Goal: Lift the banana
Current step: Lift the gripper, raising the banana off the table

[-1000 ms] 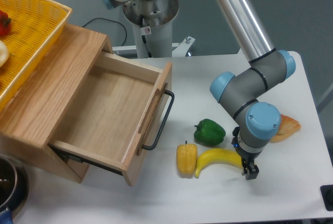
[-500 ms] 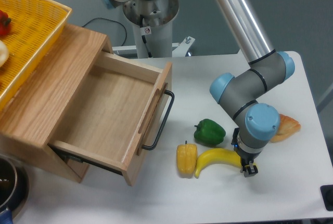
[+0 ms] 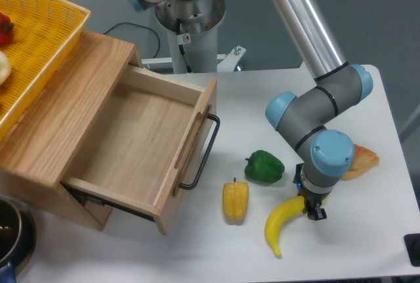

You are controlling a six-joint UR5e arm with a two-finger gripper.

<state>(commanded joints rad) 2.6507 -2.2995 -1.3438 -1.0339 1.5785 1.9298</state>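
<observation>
Banana (image 3: 281,220), glossy, bright yellow and curved, gripped at its upper right end by the two-finger gripper (image 3: 312,211) of the grey and light-blue arm, jaws closed on that end; rest of the fruit slanting down and left over the white worktop (image 3: 367,243), tapered tip pointing toward the front edge, contact with the surface impossible to judge. Just left of it, apart, a short blocky yellow bell pepper (image 3: 235,201) with a stem; above that, a dark green pepper (image 3: 264,167). Behind the arm's wrist, partly hidden, an orange wedge-shaped item (image 3: 363,161). Further left, a light wooden box with its drawer (image 3: 141,145) pulled open, black wire handle (image 3: 205,153) facing the peppers. On top of the box, a yellow woven basket (image 3: 39,40).
</observation>
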